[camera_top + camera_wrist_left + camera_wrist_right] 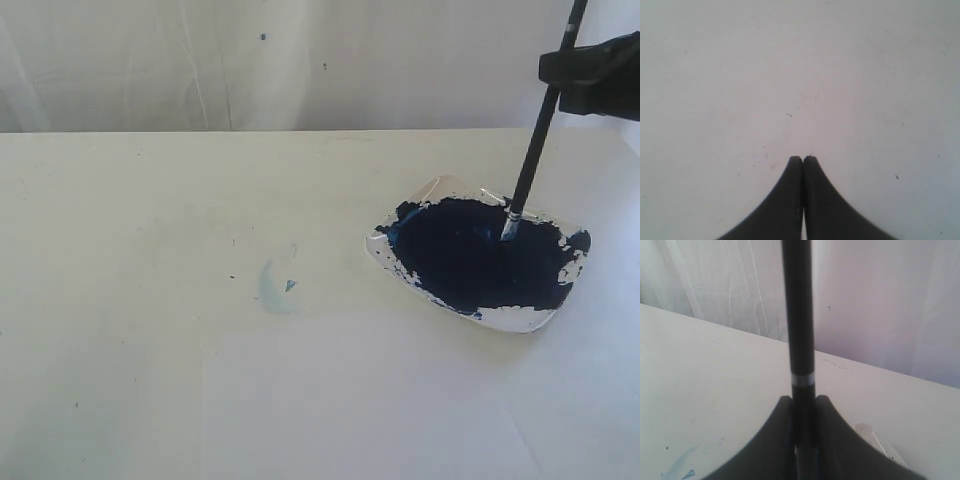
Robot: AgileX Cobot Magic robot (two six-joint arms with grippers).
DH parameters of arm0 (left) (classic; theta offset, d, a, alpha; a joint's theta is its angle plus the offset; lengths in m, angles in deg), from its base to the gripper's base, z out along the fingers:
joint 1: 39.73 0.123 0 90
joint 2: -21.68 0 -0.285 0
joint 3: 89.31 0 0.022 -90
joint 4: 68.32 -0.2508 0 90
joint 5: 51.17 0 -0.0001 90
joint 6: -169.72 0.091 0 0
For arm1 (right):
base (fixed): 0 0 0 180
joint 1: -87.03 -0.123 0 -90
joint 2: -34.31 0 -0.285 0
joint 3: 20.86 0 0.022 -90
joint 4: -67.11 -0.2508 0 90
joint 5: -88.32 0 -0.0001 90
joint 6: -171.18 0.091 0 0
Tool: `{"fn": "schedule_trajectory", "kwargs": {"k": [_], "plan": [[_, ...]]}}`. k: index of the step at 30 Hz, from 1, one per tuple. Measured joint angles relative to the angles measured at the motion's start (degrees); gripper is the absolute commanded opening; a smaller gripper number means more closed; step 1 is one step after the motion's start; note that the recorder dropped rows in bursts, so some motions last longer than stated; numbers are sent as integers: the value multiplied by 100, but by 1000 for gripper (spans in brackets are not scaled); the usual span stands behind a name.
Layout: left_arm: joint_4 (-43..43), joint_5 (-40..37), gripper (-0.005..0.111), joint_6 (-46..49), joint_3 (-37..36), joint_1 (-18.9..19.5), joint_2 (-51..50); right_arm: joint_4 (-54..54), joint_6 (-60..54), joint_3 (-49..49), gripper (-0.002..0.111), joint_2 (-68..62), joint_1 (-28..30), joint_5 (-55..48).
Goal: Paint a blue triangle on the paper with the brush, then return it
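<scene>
The brush [535, 140] stands nearly upright at the right, and its silver ferrule and bristle tip [510, 228] dip into the dark navy paint. My right gripper [565, 72] is shut on the black handle high above the dish; in the right wrist view the brush [797, 315] runs up between the fingers of that gripper [803, 399]. The white paper [360, 410] lies at the front centre and carries no paint strokes. A tiny blue triangle shows on the tabletop left of the dish. My left gripper [803, 159] is shut on nothing over a plain pale surface and is out of the exterior view.
A clear paint dish [520, 318] holding a navy paint pool [470, 255] sits right of centre; its rim [875, 437] shows beside my right fingers. A faint pale-blue smudge [275, 290] with a tiny blue fleck marks the tabletop left of the dish. A white curtain hangs behind.
</scene>
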Motion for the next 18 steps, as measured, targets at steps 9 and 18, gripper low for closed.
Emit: {"fn": "schedule_trajectory", "kwargs": {"k": [9,18], "plan": [[0,731,0,190,0,0,0,0,87,0,0,-15,0,-4],[0,1863,0,237,0,0,0,0,99,0,0,-15,0,-4]]}}
